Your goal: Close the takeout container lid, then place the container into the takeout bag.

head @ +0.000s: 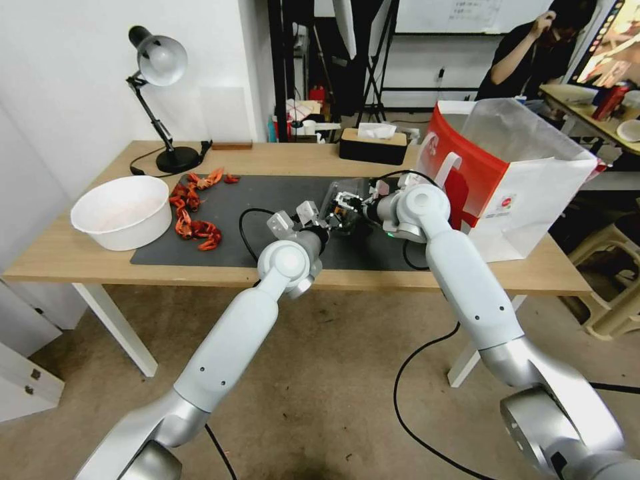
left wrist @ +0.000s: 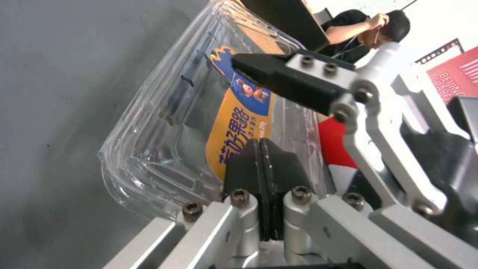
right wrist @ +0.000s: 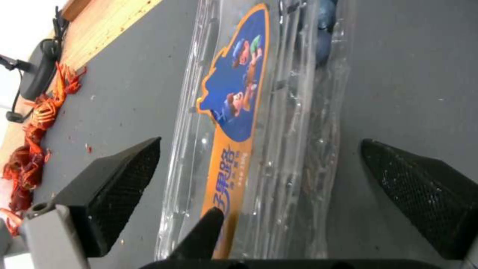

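Note:
The takeout container (head: 338,195) is a clear clamshell on the dark mat (head: 233,207) at mid-table, with both grippers meeting at it. In the right wrist view it shows edge-on. Its lid (right wrist: 234,112), with an orange-and-blue label, lies close against the tray, where blueberries (right wrist: 322,41) show. My right gripper (right wrist: 261,186) is open, one finger on each side of the container. My left gripper (left wrist: 260,144) is shut, its tip against the lid's label (left wrist: 239,127). The red-and-white takeout bag (head: 513,180) stands open at the table's right.
A white bowl (head: 122,212) sits at the left, with red crayfish (head: 193,213) on the mat beside it. A desk lamp (head: 160,100) and a black tissue box (head: 373,145) stand at the back. Black cables (head: 248,230) cross the mat near the arms.

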Robot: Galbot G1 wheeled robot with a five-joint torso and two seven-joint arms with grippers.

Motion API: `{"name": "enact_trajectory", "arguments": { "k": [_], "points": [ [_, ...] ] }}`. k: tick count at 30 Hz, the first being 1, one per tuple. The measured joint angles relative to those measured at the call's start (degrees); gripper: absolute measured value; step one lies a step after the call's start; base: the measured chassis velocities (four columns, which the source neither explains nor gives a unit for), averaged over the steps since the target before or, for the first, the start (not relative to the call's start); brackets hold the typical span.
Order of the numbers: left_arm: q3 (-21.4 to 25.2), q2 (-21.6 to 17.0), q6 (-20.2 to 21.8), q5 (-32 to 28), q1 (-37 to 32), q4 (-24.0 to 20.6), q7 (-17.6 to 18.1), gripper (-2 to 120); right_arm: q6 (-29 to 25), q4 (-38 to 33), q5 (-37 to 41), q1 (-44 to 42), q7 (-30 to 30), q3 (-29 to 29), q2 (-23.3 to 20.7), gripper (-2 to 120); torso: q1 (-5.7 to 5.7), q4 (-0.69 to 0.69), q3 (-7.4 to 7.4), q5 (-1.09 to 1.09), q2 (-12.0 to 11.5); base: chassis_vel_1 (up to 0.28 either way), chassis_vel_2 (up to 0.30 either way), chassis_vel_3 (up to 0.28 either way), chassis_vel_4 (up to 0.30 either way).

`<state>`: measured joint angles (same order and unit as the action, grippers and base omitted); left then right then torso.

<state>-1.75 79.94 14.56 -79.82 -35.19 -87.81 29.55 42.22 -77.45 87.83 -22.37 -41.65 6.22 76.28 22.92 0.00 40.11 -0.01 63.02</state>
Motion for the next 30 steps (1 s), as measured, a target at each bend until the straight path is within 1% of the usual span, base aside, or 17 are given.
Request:
{"name": "enact_trajectory", "arguments": {
  "k": [5,6,7,8,10,11,12,16,17,19,20,23,24,27,28,29,30],
  "points": [
    [0.06,-0.07,-0.02,-0.05,0.00,-0.15,0.00,0,-0.06,0.81,0.20,0.41,0.07,0.04,0.45,100,0.00,0.00,0.00,0.00,0.00,0.000,0.000,0.000,0.000],
    [0.10,-0.09,-0.03,-0.08,-0.01,-0.26,0.06,0,-0.07,1.05,0.21,0.54,-0.03,0.04,0.57,99,0.00,0.00,0.00,0.00,0.00,0.000,0.000,0.000,0.000],
    [0.14,-0.11,-0.04,-0.32,-0.08,-0.47,0.24,0,-0.10,1.43,0.21,0.74,-0.29,0.08,0.80,94,0.00,0.00,0.00,0.00,0.00,0.000,0.000,0.000,0.000],
    [0.14,-0.11,-0.04,-0.32,-0.08,-0.47,0.24,0,-0.10,1.43,0.21,0.74,-0.29,0.08,0.80,94,0.00,0.00,0.00,0.00,0.00,0.000,0.000,0.000,0.000],
    [0.20,-0.13,-0.04,-0.65,-0.23,-0.71,0.37,0,-0.17,2.07,0.23,1.00,-1.44,0.30,1.25,84,-0.01,-0.01,-0.01,-0.01,0.02,0.000,0.000,0.000,0.000],
    [0.24,-0.14,-0.06,-0.66,-0.29,-0.71,0.38,0,-0.22,2.19,0.20,1.01,-1.67,0.35,1.31,82,-0.02,-0.01,-0.02,-0.01,0.02,0.000,0.000,0.000,0.000],
    [0.24,-0.14,-0.06,-0.66,-0.29,-0.71,0.38,0,-0.22,2.19,0.20,1.01,-1.67,0.35,1.31,82,-0.02,-0.01,-0.02,-0.01,0.02,0.000,0.000,0.000,0.000],
    [0.33,-0.26,-0.16,-0.66,-0.57,-0.72,0.38,0,-0.28,2.22,0.23,0.88,-2.56,0.50,1.20,63,-0.02,-0.02,-0.02,0.00,0.02,0.000,0.000,0.000,0.000],
    [0.33,-0.26,-0.16,-0.66,-0.57,-0.72,0.38,0,-0.28,2.22,0.23,0.88,-2.56,0.50,1.20,63,-0.02,-0.02,-0.02,0.00,0.02,0.000,0.000,0.000,0.000],
    [0.42,-0.34,-0.20,-0.65,-0.60,-0.73,0.34,0,-0.28,2.56,0.60,0.94,-3.46,0.71,1.22,52,-0.02,-0.01,-0.02,0.00,0.02,0.000,0.000,0.000,0.000],
    [0.42,-0.34,-0.20,-0.65,-0.60,-0.73,0.34,0,-0.28,2.56,0.60,0.94,-3.46,0.71,1.22,52,-0.02,-0.01,-0.02,0.00,0.02,0.000,0.000,0.000,0.000],
    [0.54,-0.35,-0.43,-0.65,-0.48,-0.73,0.38,0,-0.30,2.85,0.78,0.80,-3.76,0.91,1.28,36,-0.01,-0.01,-0.01,0.01,0.02,0.000,0.000,0.000,0.000],
    [0.54,-0.35,-0.43,-0.65,-0.48,-0.73,0.38,0,-0.30,2.85,0.78,0.80,-3.76,0.91,1.28,36,-0.01,-0.01,-0.01,0.01,0.02,0.000,0.000,0.000,0.000],
    [0.61,-0.41,-0.56,-0.66,-0.44,-0.78,0.40,0,-0.30,2.79,0.78,0.50,-3.77,1.15,1.48,23,0.00,0.02,0.00,0.02,0.01,0.000,0.000,0.000,0.000],
    [0.61,-0.41,-0.56,-0.66,-0.44,-0.78,0.40,0,-0.30,2.79,0.78,0.50,-3.77,1.15,1.48,23,0.00,0.02,0.00,0.02,0.01,0.000,0.000,0.000,0.000],
    [0.65,-0.50,-0.61,-0.65,-0.43,-0.91,0.40,0,-0.30,2.76,0.77,0.39,-3.70,1.28,1.48,18,0.00,0.01,0.00,0.01,0.01,0.000,0.000,0.000,0.000],
    [0.69,-0.56,-0.68,-0.66,-0.43,-0.98,0.39,0,-0.30,2.72,0.75,0.33,-3.65,1.34,1.48,14,0.00,0.01,0.00,0.01,0.01,0.000,0.000,0.000,0.000]
  ]
}}
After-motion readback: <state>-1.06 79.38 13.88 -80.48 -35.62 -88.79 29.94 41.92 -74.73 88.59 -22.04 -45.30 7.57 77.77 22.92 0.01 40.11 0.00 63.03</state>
